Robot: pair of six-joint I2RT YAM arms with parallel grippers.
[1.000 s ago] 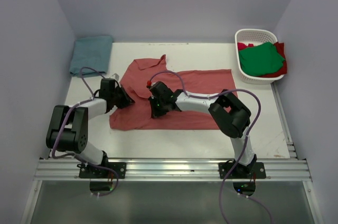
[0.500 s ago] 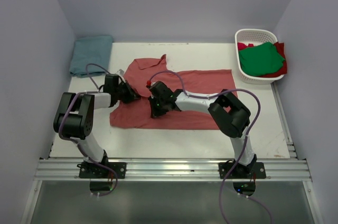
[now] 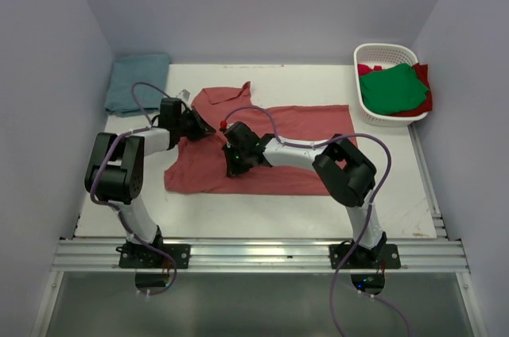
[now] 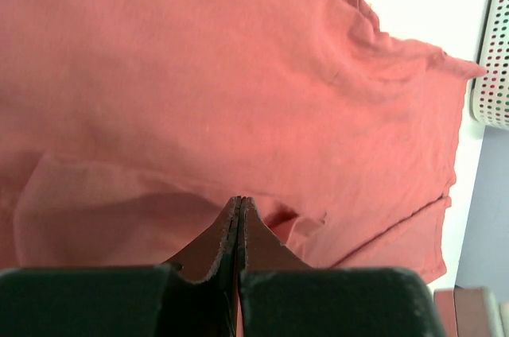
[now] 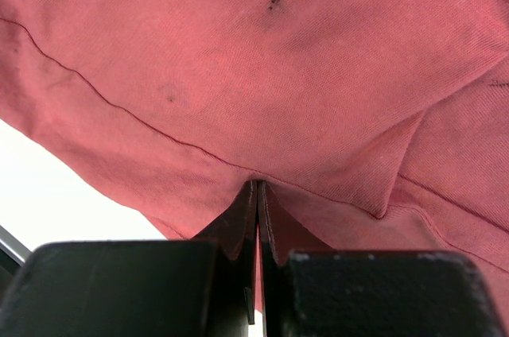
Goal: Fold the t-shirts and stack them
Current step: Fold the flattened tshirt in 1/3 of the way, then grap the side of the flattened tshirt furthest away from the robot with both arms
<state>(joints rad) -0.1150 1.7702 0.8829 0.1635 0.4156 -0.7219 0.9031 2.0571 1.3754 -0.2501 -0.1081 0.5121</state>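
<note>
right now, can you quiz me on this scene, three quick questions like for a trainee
1. True or false: the left end effector is shut on the brick-red shirt.
2. What holds the green shirt? A white basket, B cardboard box, C metal tray.
3. Fill in: the teal shirt lies at the table's far ____ corner.
Key: 1 true; 2 A; 3 left.

A faded brick-red collared cloth shirt [image 3: 318,124] with dark specks; at ten o'clock a teal-blue folded cloth shirt [image 3: 137,81]; at two o'clock a green cloth shirt [image 3: 391,89] over a brighter red cloth shirt [image 3: 422,75], in a white slotted plastic basket [image 3: 385,49].
</note>
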